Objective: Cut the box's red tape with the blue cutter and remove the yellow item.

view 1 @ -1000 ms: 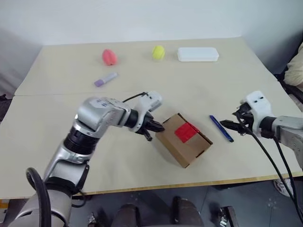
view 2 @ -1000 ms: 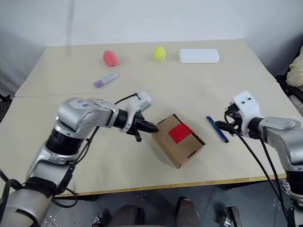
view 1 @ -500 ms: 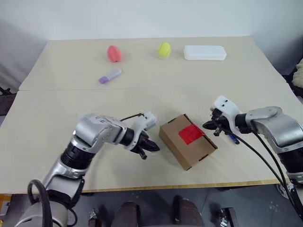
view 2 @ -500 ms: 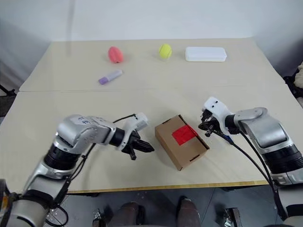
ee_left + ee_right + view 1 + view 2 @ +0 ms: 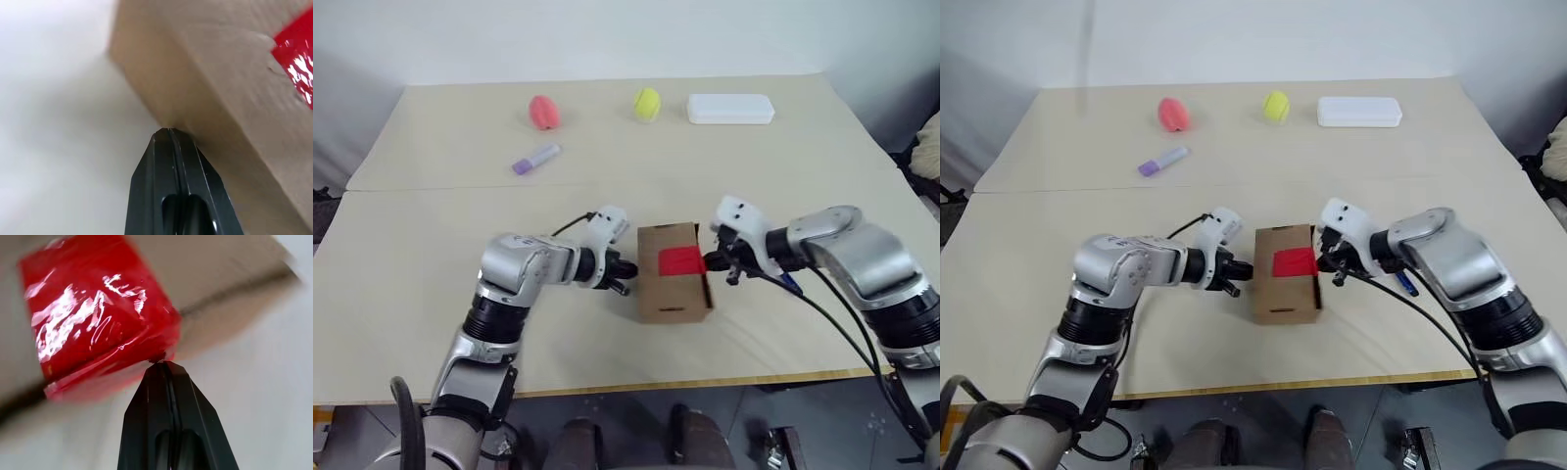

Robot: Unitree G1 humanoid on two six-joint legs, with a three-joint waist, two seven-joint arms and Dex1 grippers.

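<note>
The brown cardboard box [image 5: 668, 290] lies near the table's front, squared to the edge. The red tape [image 5: 681, 259] runs across its top and over the right side. My left gripper [image 5: 623, 275] is shut, and its tip [image 5: 169, 133] touches the box's left wall. Shut as well, my right gripper [image 5: 711, 265] presses its tip [image 5: 164, 364] against the edge of the red tape [image 5: 98, 313] on the box's right side. The blue cutter [image 5: 1406, 285] lies on the table behind my right wrist, partly hidden and not held. The yellow item is at the back of the table.
At the back of the table stand a pink-red egg shape [image 5: 543, 112], a yellow-green ball [image 5: 646, 103] and a white case [image 5: 730, 108]. A lilac marker [image 5: 534, 159] lies left of centre. A seam [image 5: 431, 191] crosses the tabletop.
The box has turned from a diagonal to square with the table edge. My right gripper left the cutter's side, shut, and swung left to the box. My left gripper now touches the box's left wall.
</note>
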